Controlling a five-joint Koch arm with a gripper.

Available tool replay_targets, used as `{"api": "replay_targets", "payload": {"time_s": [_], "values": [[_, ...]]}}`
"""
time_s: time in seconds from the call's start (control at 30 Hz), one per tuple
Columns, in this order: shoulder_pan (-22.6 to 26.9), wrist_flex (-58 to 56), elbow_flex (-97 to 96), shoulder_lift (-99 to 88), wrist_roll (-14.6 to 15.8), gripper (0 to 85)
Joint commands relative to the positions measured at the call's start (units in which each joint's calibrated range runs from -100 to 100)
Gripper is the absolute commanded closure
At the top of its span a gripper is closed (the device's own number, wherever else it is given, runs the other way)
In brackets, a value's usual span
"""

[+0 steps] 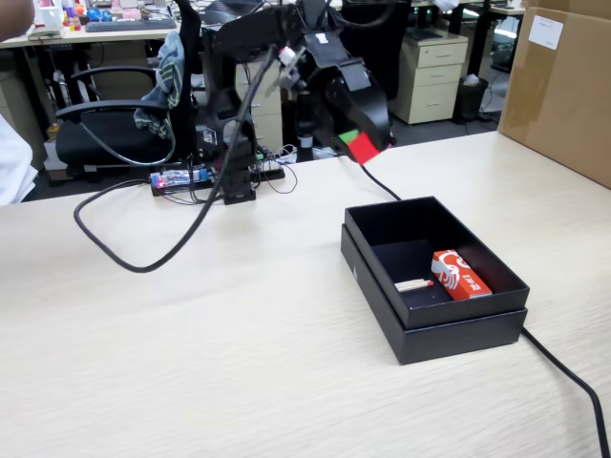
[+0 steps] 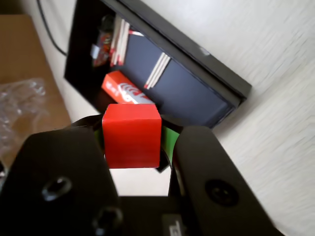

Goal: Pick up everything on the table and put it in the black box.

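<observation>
My gripper [image 1: 363, 145] is shut on a red cube [image 1: 364, 147] with a green side and holds it in the air behind the back left of the black box [image 1: 401, 329]. In the wrist view the red cube [image 2: 131, 135] sits between the two black jaws, with the black box [image 2: 216, 81] beyond it. Inside the box lie a red and white packet [image 1: 460, 274] and a pale stick [image 1: 413, 284]. The wrist view shows the packet [image 2: 124, 91] and pale sticks [image 2: 157, 70].
A thick black cable [image 1: 124, 253] loops over the table's left part. Another cable [image 1: 573, 382] runs off the front right behind the box. A cardboard box [image 1: 563, 91] stands at the far right. The arm's base and electronics [image 1: 205, 176] stand at the back edge.
</observation>
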Motion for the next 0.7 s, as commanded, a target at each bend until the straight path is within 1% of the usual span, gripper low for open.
{"api": "replay_targets", "payload": {"time_s": [0.0,0.13,0.2,0.3,0.67], "values": [[0.54,0.39,6.40,6.56,0.73,84.6],[0.93,0.39,10.21,19.75,1.27,84.6],[1.51,0.39,12.84,28.36,2.05,84.6],[2.25,0.39,14.20,35.36,2.93,84.6],[2.20,0.39,13.29,41.44,3.57,84.5]]}}
